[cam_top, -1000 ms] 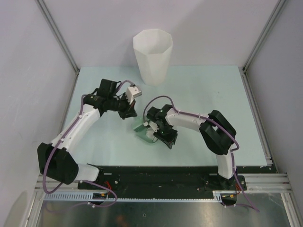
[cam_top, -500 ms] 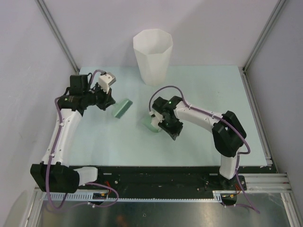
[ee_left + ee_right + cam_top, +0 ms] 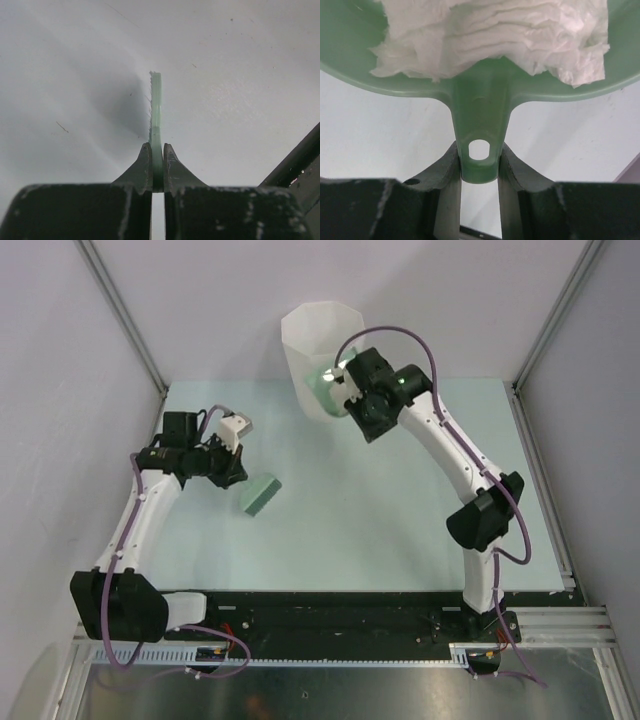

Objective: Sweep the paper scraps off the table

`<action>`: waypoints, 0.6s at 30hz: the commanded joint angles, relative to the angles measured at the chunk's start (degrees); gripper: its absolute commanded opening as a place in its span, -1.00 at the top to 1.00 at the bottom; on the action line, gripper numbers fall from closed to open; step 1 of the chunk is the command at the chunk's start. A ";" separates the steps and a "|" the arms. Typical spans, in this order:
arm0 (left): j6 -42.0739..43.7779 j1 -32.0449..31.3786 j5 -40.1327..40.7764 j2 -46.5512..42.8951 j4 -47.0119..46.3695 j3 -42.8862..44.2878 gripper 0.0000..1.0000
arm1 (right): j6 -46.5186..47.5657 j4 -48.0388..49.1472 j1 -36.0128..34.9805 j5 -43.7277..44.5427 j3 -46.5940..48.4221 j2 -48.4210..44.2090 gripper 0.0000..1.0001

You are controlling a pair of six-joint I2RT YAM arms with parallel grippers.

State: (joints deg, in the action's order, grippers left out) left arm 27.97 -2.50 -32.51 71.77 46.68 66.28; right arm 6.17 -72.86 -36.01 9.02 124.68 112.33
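My right gripper [image 3: 347, 400] is shut on the handle of the small green dustpan [image 3: 326, 381] and holds it raised in front of the tall white bin [image 3: 318, 335], below its rim. In the right wrist view the jaws clamp the handle [image 3: 479, 120], and crumpled white paper scraps [image 3: 490, 35] fill the pan. My left gripper [image 3: 238, 476] is shut on a green brush [image 3: 261, 493] low over the left part of the mint-green table [image 3: 400, 510]. The left wrist view shows the brush [image 3: 156, 107] edge-on between the shut fingers [image 3: 142, 167]. I see no scraps on the table.
The bin stands at the table's back edge, in the middle. Grey walls and metal posts close in the left, right and back sides. The arm bases sit on a black rail along the near edge.
My right arm lifted the dustpan with the scraps from the table's middle up and back toward the bin. My left arm drew the brush away to the left.
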 commanded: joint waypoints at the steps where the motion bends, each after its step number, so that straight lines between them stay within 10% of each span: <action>1: 1.91 -0.05 -0.71 -0.05 -0.62 -0.36 1.00 | 2.61 -7.02 1.73 3.19 15.53 7.35 1.00; 18: 1.65 -0.05 -1.94 3.03 -0.62 0.25 1.00 | 21.24 23.89 5.51 26.31 23.67 11.85 1.00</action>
State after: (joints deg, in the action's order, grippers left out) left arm 28.93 -2.50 -32.71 74.22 46.81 66.00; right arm 20.64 -62.02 -31.22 28.84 144.99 123.24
